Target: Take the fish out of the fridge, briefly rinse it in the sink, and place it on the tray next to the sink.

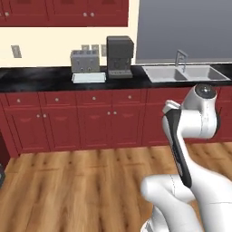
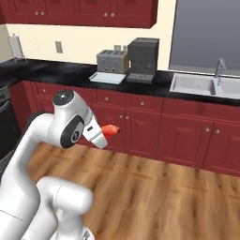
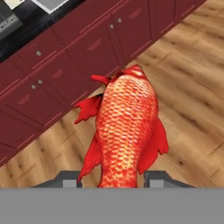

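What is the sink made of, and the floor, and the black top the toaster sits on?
The sink looks like brushed steel: pale grey, matte sheen. The floor looks like varnished wood, with plank lines and grain. The counter under the toaster looks like polished black stone, glossy with faint speckles, though it could be laminate.

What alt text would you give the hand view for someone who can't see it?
A red-orange fish sticks out from between the end effector's two dark fingertips, held above a wood floor. Dark red cabinets with small round knobs run across the upper left.
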